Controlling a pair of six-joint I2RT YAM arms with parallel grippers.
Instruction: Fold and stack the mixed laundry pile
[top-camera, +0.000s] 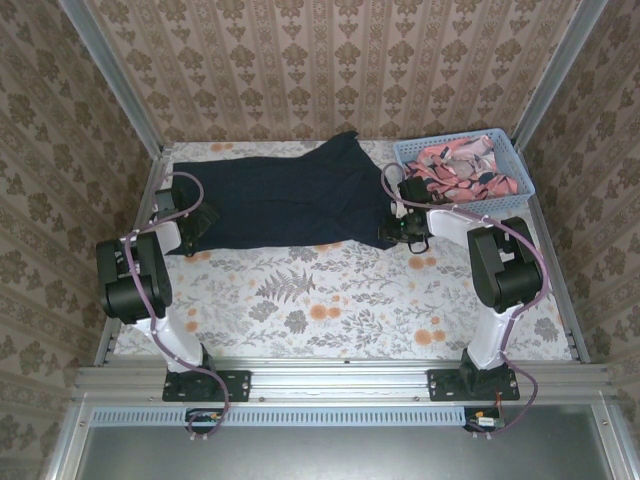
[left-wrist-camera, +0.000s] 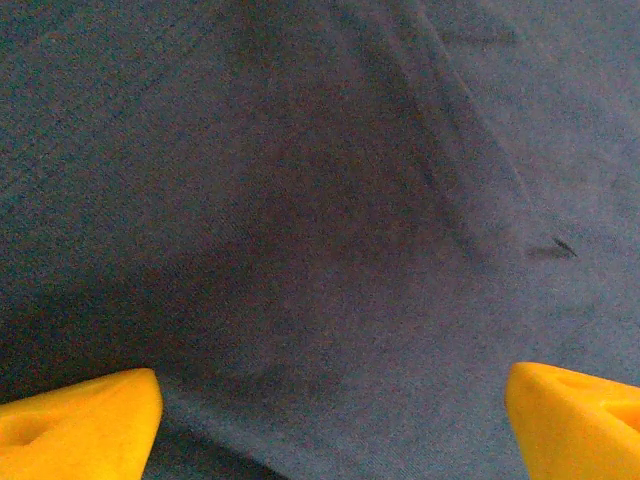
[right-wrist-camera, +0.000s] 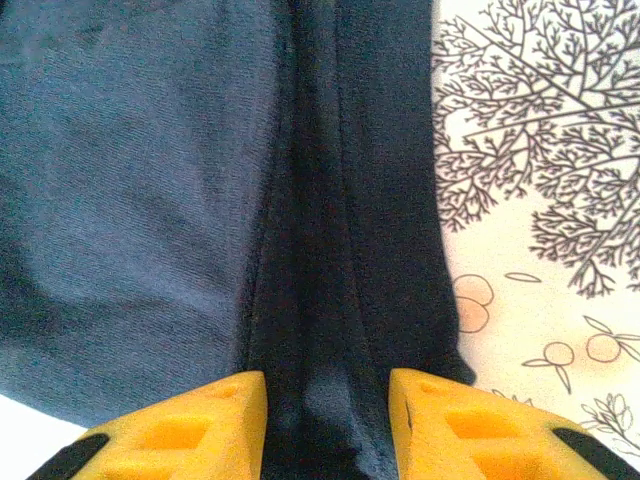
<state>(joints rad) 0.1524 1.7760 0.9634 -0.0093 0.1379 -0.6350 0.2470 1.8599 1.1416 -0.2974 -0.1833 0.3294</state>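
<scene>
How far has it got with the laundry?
Done: dark T-shirt spread out on the table. In hand: right gripper straddles its edge, left gripper hangs open above it. Left: folding it, then the pink garment, crumpled in the basket; nothing stacked.

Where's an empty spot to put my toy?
The flowery table is bare between the dark T-shirt and the arm bases. The far side is crowded: the T-shirt, plus the basket holding the pink garment.

The T-shirt (top-camera: 280, 200) is lying across the table's (top-camera: 330, 300) back, with the basket (top-camera: 519, 165) sitting at its right and the patterned garment (top-camera: 460, 170) lying inside it. Your left gripper (top-camera: 195, 225) and right gripper (top-camera: 395, 232) are sitting at the shirt's ends.
</scene>
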